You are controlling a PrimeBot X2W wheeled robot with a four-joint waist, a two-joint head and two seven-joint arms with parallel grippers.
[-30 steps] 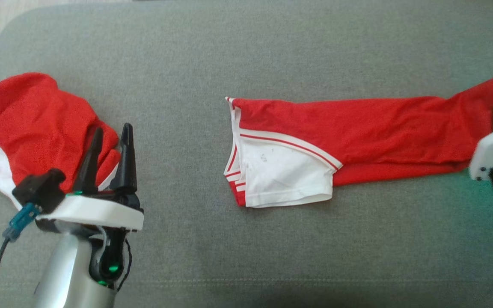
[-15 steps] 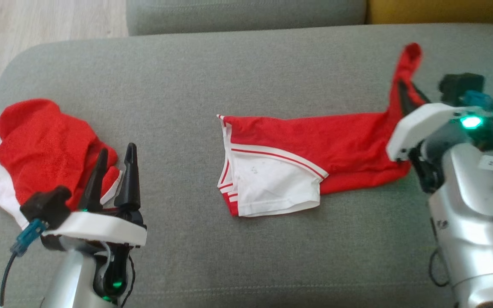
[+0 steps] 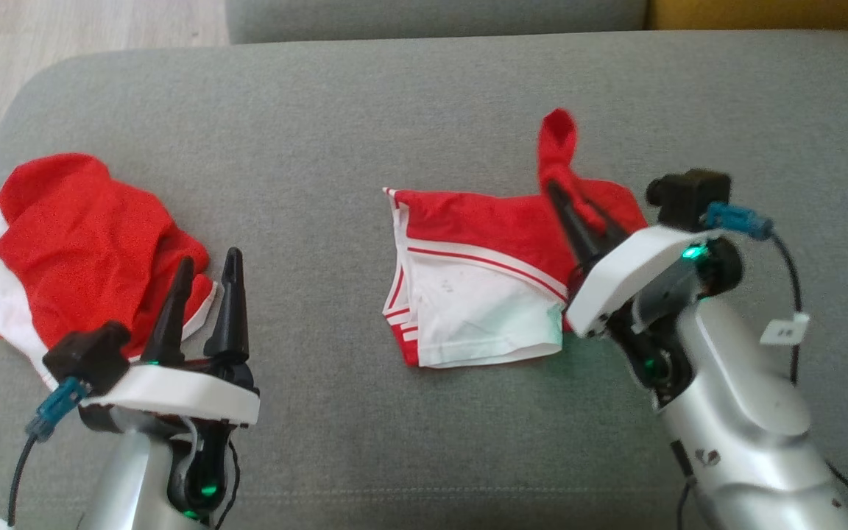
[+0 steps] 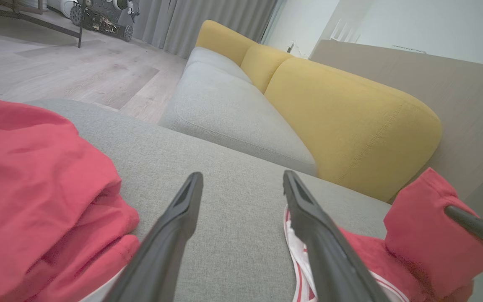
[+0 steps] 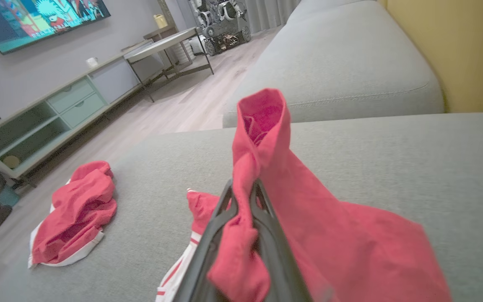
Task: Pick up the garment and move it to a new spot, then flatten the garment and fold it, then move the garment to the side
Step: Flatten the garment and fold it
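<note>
The garment (image 3: pixel 479 294) is red with a white striped panel and lies mid-cushion on the grey sofa seat (image 3: pixel 394 110). My right gripper (image 3: pixel 571 206) is shut on its red end, which is lifted and doubled back over the flat part. In the right wrist view the right gripper (image 5: pixel 243 186) pinches bunched red cloth of the garment (image 5: pixel 329 226), and a loop stands up past the tips. My left gripper (image 3: pixel 210 259) is open and empty at the lower left. The left wrist view shows the left gripper (image 4: pixel 242 175) spread over bare cushion, with the garment (image 4: pixel 421 218) at its right.
A second red and white garment (image 3: pixel 78 235) lies crumpled at the cushion's left end, just beyond my left fingers. A yellow back cushion (image 4: pixel 350 113) runs behind the seat. Wooden floor (image 3: pixel 63 29) lies past the left edge, and a low cabinet (image 5: pixel 57 109) stands across the room.
My right gripper has carried the garment's red end from the far right leftward and up, doubling it over the flat part. The head camera has shifted. The left arm has stayed put.
</note>
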